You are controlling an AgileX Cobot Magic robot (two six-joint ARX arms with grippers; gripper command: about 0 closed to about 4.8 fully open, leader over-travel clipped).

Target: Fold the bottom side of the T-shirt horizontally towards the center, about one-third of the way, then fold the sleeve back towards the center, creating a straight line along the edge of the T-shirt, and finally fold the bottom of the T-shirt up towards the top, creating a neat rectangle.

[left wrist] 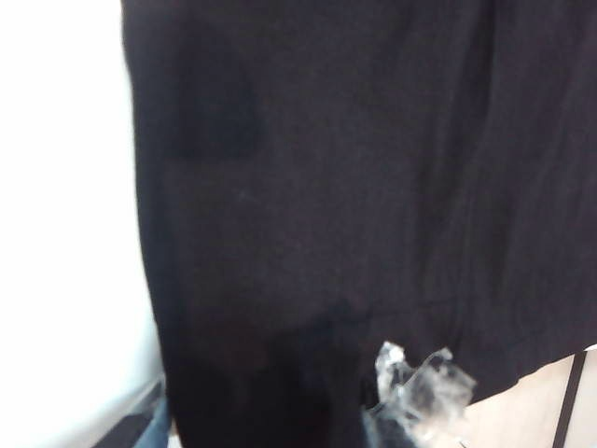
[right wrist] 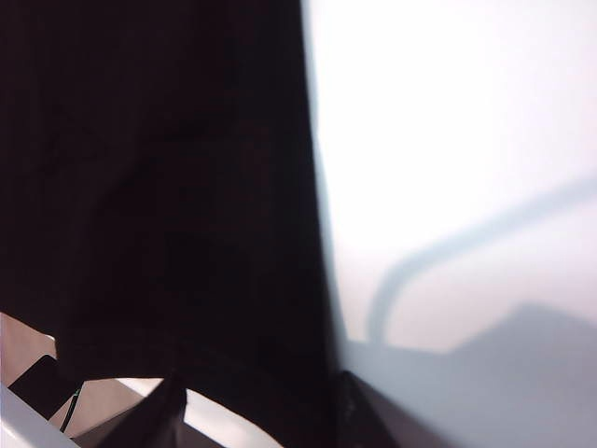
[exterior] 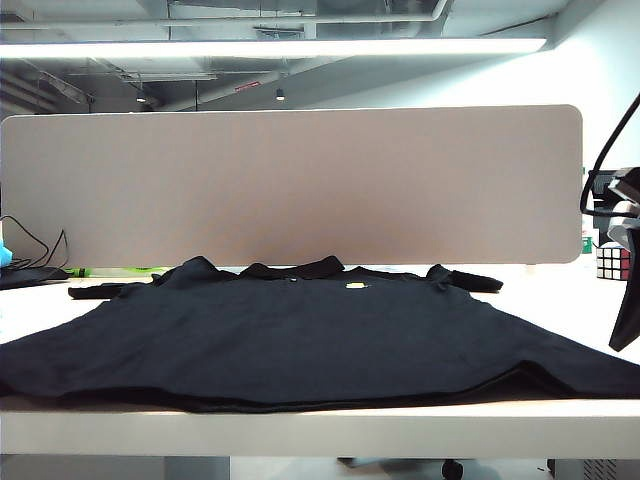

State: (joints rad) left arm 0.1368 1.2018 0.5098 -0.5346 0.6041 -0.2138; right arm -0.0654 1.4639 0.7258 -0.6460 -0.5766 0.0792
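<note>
The T-shirt (exterior: 300,335) is lying flat across most of the white table (exterior: 320,425), collar (exterior: 295,268) toward the far side against the grey partition panel (exterior: 290,185), a small yellow chest mark (exterior: 355,287) showing just near of the collar. The bottom of the T-shirt (exterior: 260,403) is running along the table's near edge, slightly rumpled, with a second layer of cloth showing under it. Both sleeves are spreading out to left and right at the far corners.

The left gripper (left wrist: 410,397) is sitting over the near left part of the shirt; in the left wrist view, black cloth is filling almost the whole frame, with white table beside it. Only a blurred, pale, glassy-looking finger end is showing at the frame's edge, but its jaws are standing partly open, not closed on cloth.

The right gripper (right wrist: 256,415) is sitting at the shirt's right side edge; two dark fingertips (right wrist: 159,415) are visible with a gap between them, cloth lying across that gap, but a grip cannot be confirmed. In the exterior view, only a dark part of the right arm (exterior: 625,280) is entering at the right edge.

A Rubik's cube (exterior: 612,262) is standing on the far right of the table, well apart from the shirt.
</note>
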